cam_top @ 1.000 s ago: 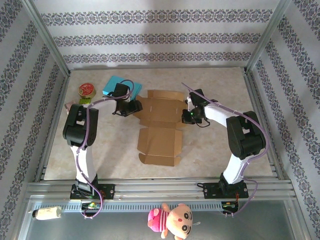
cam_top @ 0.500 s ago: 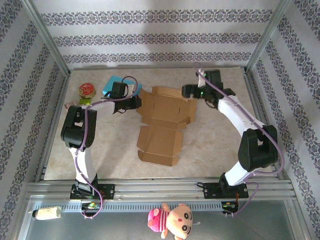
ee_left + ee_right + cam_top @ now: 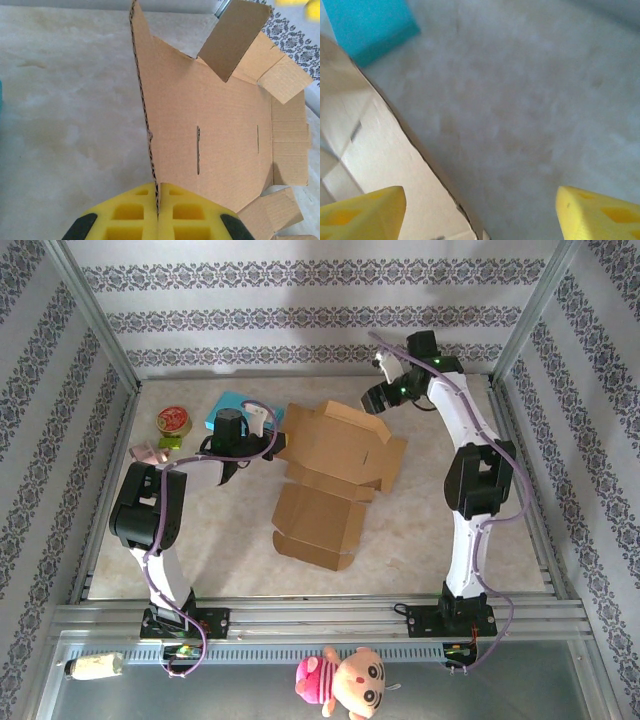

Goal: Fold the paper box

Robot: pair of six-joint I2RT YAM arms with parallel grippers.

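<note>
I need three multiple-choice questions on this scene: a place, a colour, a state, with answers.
1. Where does the teal box lie from the cardboard box?
A. on the left arm's side
B. on the right arm's side
C. on top of it
2. The fingers of the left gripper are:
A. red
B. yellow
C. green
3. The left gripper is:
A. open
B. shut on the teal box
C. shut on the cardboard box
Answers: 1A, the top view shows it leftward; 2B, the wrist view shows yellow; 3C, the fingers clamp the board's edge.
</note>
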